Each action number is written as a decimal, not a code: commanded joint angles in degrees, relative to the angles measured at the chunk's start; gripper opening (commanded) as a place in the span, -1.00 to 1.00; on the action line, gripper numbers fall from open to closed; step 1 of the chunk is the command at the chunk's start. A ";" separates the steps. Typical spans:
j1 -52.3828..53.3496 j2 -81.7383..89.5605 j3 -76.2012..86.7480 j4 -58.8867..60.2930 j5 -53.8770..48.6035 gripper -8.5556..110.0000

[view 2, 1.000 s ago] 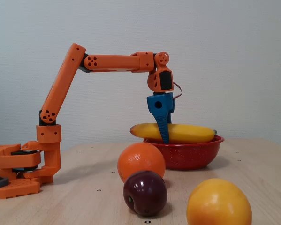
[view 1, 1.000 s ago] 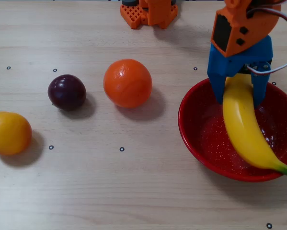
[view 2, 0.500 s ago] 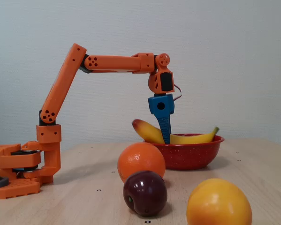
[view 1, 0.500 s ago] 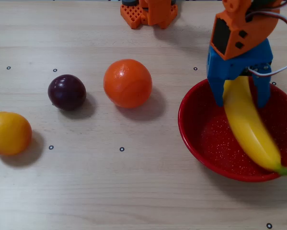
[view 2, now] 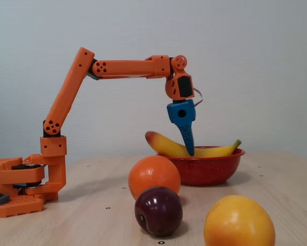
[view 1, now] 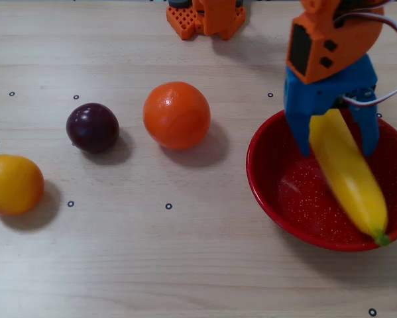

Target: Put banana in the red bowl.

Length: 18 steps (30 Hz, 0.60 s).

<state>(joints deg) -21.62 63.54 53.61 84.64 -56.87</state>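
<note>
The yellow banana [view 1: 354, 185] lies slanted inside the red bowl [view 1: 271, 192] at the right of the overhead view. In the fixed view the banana [view 2: 166, 145] rests on the red bowl [view 2: 204, 169], its orange-red tip poking up over the left rim and its green stem over the right rim. My gripper [view 1: 337, 151] hangs over the bowl's far side, open. Its blue fingers [view 1: 301, 132] straddle the banana's upper end with gaps on both sides. From the side, the gripper [view 2: 190, 151] points down into the bowl.
An orange ball [view 1: 177, 114] sits left of the bowl. Farther left are a dark purple plum [view 1: 93, 127] and a round yellow-orange fruit [view 1: 12, 183]. The arm's orange base [view 1: 206, 16] stands at the table's far edge.
The fingers have spread apart and let go of the banana. It dropped from level above the rim to resting tilted in the bowl. The wrist has tilted slightly.
</note>
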 commanded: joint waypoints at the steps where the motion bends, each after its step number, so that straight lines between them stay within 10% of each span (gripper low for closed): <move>1: 1.49 5.71 -6.42 -2.72 -2.46 -0.41; 18: 4.04 10.90 -8.26 -2.37 -4.13 -0.73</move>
<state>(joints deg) -18.90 65.30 52.03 82.79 -60.12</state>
